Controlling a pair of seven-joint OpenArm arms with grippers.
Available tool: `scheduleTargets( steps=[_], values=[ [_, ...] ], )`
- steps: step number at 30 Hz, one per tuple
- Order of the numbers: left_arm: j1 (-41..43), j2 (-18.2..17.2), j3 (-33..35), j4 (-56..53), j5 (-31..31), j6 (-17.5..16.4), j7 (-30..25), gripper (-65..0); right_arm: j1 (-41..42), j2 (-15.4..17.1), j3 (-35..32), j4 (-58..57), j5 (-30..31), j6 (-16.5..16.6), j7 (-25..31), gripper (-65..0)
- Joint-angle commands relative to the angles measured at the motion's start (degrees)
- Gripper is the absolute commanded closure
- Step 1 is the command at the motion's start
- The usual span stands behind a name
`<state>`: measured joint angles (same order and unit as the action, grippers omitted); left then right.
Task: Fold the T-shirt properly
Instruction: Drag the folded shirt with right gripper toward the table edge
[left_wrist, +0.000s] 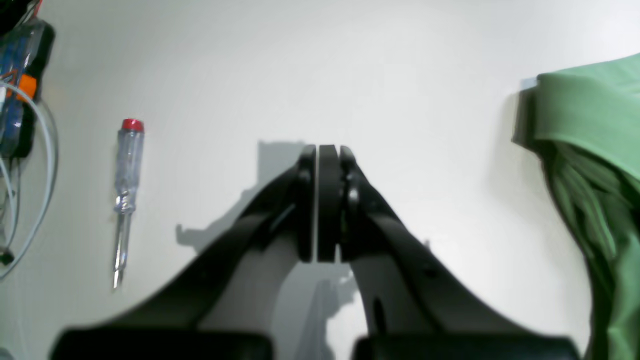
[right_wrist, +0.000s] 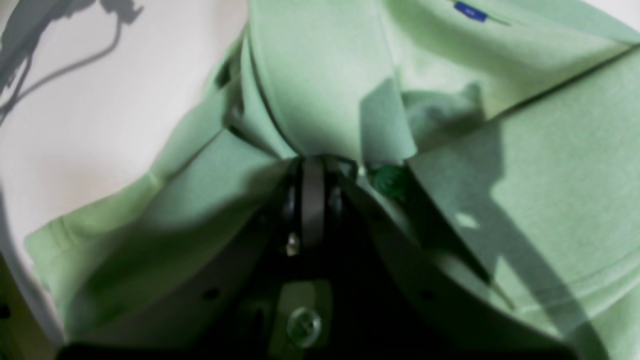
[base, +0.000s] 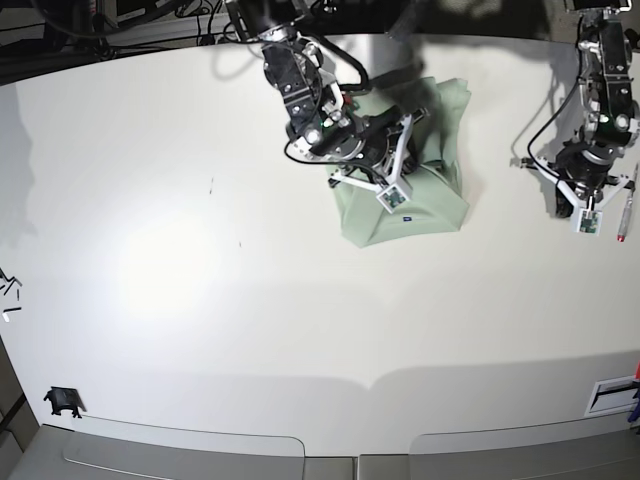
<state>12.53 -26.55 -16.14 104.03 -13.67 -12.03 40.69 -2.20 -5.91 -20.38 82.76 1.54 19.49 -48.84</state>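
Amid bare table (base: 200, 330), right gripper (right_wrist: 312, 165) pinches T-shirt (base: 440, 200) fold; left gripper (left_wrist: 327, 150) closed, empty.

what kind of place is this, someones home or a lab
Most likely a robotics lab bench, not a home: two arms are mounted over a bare white table, cables and electronics sit at its edge, and a screwdriver lies well away from the T-shirt.
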Motion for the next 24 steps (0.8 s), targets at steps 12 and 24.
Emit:
scheduleTargets(
  steps=[12, 24],
  values=[
    [-0.6, -0.9, -0.4, 0.9, -0.3, 0.3, -1.3, 0.0, -2.1, 14.0, 11.4, 0.7, 2.4, 3.1, -6.7, 0.0],
    [-0.6, -0.9, -0.4, 0.9, -0.3, 0.3, -1.3, 0.0, -10.7, 29.3, 26.4, 0.7, 12.9, 13.0, -7.1, 0.0]
  ],
)
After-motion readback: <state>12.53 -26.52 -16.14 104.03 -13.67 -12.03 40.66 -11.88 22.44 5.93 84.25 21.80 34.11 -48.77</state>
